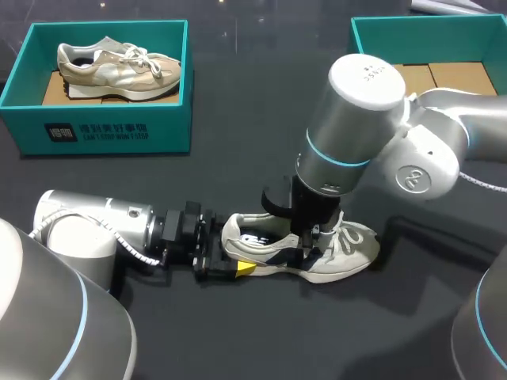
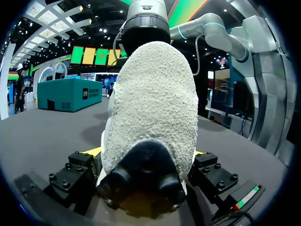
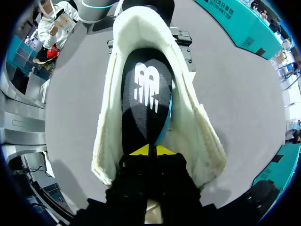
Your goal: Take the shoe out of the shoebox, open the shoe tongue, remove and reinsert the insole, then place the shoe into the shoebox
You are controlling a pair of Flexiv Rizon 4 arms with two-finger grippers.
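Left pincer (image 2: 146, 153) level, clamping the shoe (image 1: 348, 247); right pincer (image 3: 150, 150) vertical, pinching the insole (image 3: 143, 94).

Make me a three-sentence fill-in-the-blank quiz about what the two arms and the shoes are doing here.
1. The left gripper clamps the white shoe at its ____.
2. The right gripper pinches the dark ____ inside that shoe.
3. The beige shoe lies in the far ____ shoebox.
Missing words: heel; insole; left.
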